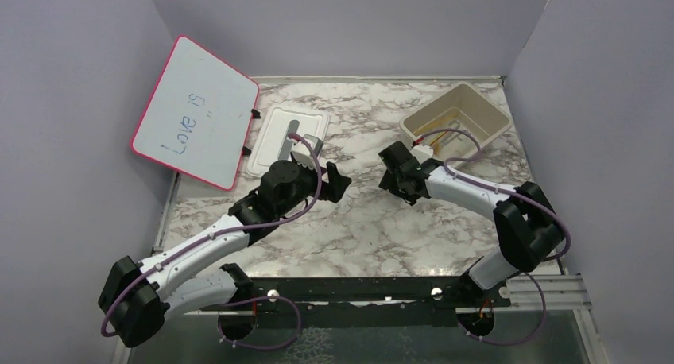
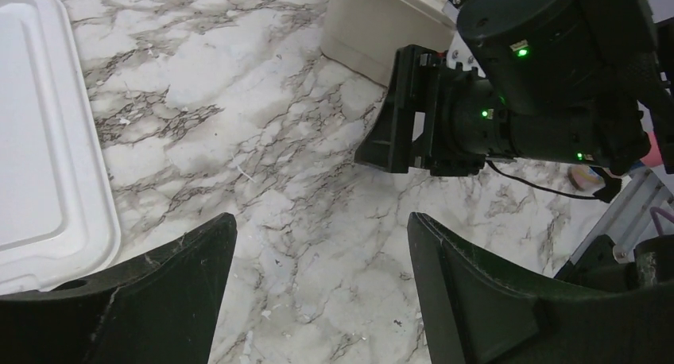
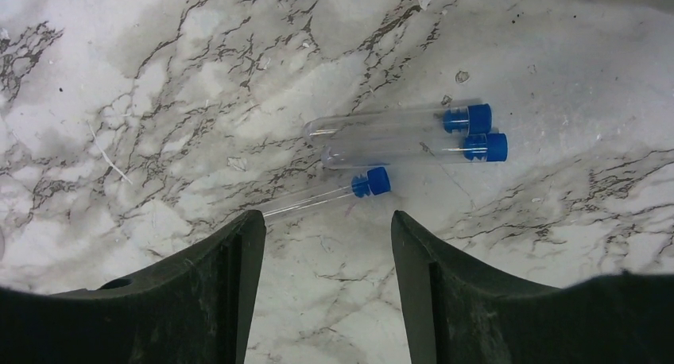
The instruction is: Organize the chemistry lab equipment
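Observation:
Three clear test tubes with blue caps lie side by side on the marble in the right wrist view: a far tube (image 3: pixel 397 121), a middle tube (image 3: pixel 413 149) and a thinner near tube (image 3: pixel 326 195). My right gripper (image 3: pixel 326 225) hovers just short of them, open, with nothing between its fingers. The thin tube's closed end runs behind its left fingertip. In the top view the right gripper (image 1: pixel 393 172) hides the tubes. My left gripper (image 2: pixel 322 221) is open and empty over bare marble, facing the right gripper (image 2: pixel 413 118) near the table's middle (image 1: pixel 338 181).
A cream bin (image 1: pixel 489 110) stands at the back right with thin amber items inside. A white lid (image 1: pixel 274 145) lies at the back left, seen too in the left wrist view (image 2: pixel 40 141). A pink-framed whiteboard (image 1: pixel 195 114) leans on the left wall.

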You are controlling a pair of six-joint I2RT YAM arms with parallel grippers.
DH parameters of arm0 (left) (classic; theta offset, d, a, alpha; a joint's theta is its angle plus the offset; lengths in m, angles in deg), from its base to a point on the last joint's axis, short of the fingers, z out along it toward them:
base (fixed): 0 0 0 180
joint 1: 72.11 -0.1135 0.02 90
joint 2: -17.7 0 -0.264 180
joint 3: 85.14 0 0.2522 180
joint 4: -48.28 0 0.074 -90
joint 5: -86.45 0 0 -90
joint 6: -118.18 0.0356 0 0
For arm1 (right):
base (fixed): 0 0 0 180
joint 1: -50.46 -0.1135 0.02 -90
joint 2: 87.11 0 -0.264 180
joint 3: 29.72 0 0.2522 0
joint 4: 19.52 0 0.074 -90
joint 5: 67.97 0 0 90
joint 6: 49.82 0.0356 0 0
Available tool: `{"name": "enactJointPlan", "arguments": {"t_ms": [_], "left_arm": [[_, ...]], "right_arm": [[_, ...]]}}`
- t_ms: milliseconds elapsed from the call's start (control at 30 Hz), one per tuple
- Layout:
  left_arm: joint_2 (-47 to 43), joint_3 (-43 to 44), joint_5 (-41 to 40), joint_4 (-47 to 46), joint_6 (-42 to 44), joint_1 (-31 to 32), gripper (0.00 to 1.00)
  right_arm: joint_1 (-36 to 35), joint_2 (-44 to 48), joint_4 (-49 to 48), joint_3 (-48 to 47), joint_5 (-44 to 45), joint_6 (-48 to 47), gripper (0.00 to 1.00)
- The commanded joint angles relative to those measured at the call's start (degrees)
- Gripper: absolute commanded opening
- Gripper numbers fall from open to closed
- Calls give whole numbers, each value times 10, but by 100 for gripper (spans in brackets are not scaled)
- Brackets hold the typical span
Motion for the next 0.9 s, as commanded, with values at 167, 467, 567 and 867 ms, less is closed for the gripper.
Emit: {"name": "enactJointPlan", "arguments": {"t_ms": [167,467,567,867], "left_arm": [[-28,-15,14,-31,-2,-1,81],[-11,-6,25,-27,-6,-1,81],[-12,-5,25,-25,-6,-1,81],[-12,-4,19,-18,-5,-1,81]], "right_arm": [[-15,-56,75,-36,57,107,55],[-15,-67,68,-33,55,125,54],[-15,-70,72,-34,57,129,56],[-16,-81,68,-38,48,82,57]]}}
